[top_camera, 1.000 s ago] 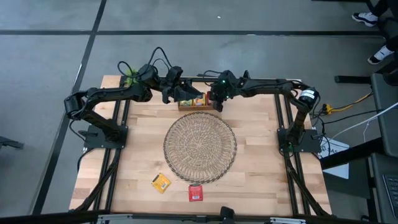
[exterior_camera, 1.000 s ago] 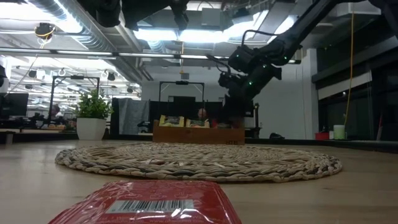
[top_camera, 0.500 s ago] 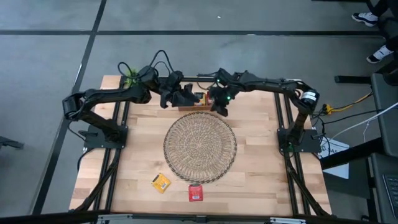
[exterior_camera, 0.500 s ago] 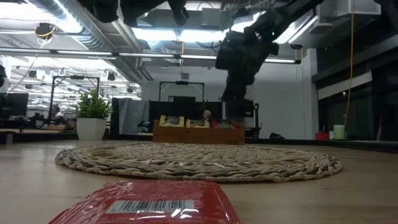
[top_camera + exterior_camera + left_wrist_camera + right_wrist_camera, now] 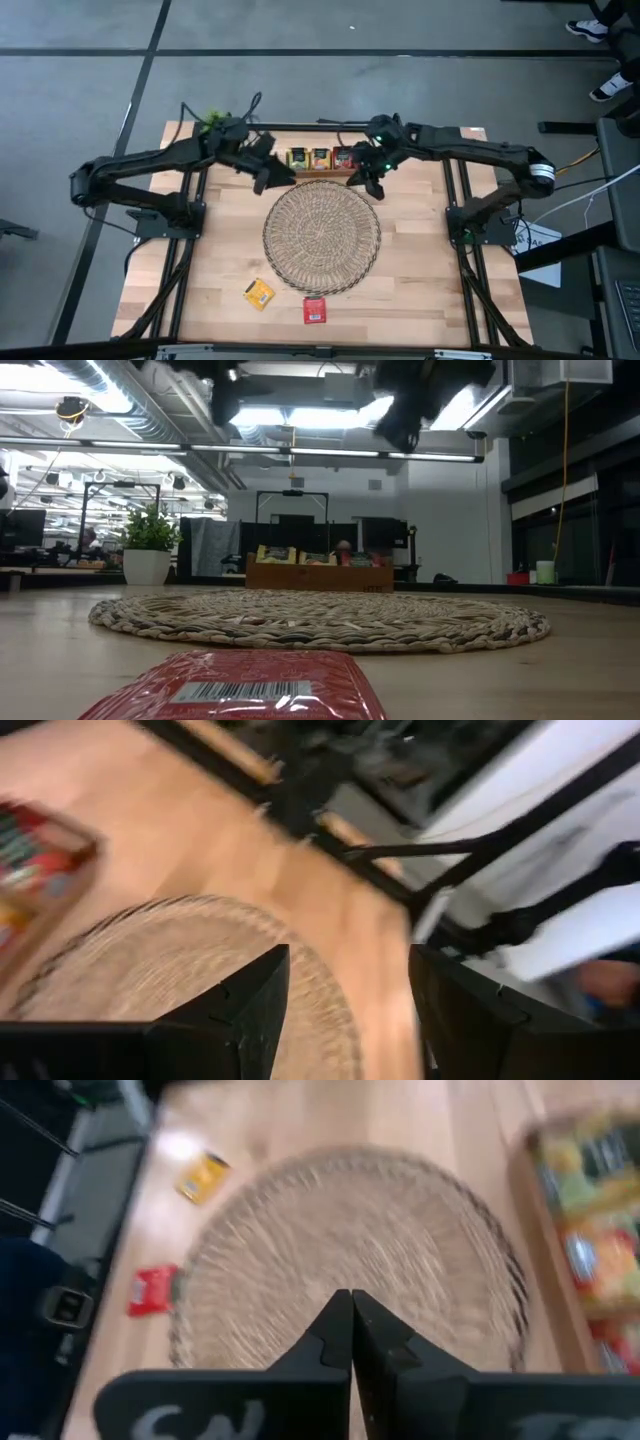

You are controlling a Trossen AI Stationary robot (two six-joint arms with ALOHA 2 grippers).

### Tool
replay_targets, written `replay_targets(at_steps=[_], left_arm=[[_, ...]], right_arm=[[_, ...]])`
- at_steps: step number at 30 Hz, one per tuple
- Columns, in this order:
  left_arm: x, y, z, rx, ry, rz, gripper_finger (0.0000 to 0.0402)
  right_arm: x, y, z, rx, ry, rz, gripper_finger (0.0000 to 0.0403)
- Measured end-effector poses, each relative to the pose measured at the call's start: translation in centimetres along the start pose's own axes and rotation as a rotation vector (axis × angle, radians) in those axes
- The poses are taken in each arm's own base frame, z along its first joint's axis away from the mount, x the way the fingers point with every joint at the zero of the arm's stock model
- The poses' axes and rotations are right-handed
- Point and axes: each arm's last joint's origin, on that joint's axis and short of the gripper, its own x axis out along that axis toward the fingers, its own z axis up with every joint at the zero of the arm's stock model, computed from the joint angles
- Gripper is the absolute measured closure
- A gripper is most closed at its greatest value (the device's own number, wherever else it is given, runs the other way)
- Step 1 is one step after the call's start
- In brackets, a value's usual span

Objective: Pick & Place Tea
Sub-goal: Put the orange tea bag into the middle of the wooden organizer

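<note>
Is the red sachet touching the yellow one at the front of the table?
Apart. The high view shows bare wood between the red sachet and the yellow sachet.

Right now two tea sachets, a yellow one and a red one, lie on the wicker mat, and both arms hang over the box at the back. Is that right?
Not quite. The yellow sachet and the red sachet lie on the bare table, in front of the wicker mat, not on it. The high view shows this. Both arms do hang near the box at the back.

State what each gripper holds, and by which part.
Nothing. The left gripper is open and empty; the right gripper has its jaws shut with nothing between them.
</note>
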Motion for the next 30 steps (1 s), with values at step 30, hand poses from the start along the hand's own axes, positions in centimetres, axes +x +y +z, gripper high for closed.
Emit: replay_targets(at_steps=[30], left_arm=[[-2.6, -11.2, -14.5, 0.133, 0.630, 0.065, 0.0199]], right_arm=[[0.6, 11.1, 1.9, 0.100, -0.282, -0.020, 0.0398]])
